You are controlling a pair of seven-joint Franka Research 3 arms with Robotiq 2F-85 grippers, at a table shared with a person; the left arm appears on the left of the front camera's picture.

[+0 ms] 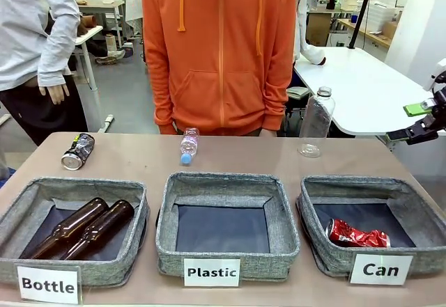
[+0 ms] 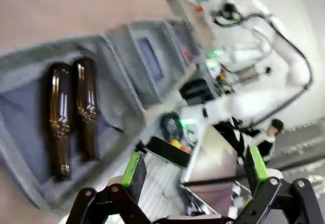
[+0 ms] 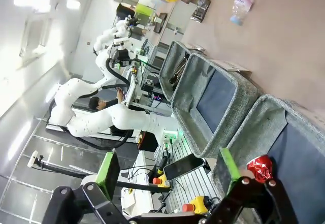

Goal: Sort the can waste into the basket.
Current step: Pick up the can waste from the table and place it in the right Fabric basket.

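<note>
A crushed black can lies on the table at the far left, behind the Bottle basket; it also appears far off as the black can. A crushed red can rests inside the grey Can basket at the front right. My right gripper hovers open off the table's right edge, above and behind that basket. From its wrist, the right gripper is open and empty, with the red can in the Can basket near one finger. My left gripper is open and empty, above the front-left corner of the table.
The Bottle basket holds two brown glass bottles. The Plastic basket stands in the middle. A small plastic bottle lies beyond it, and a tall clear bottle stands at the back right. A person in an orange hoodie stands opposite.
</note>
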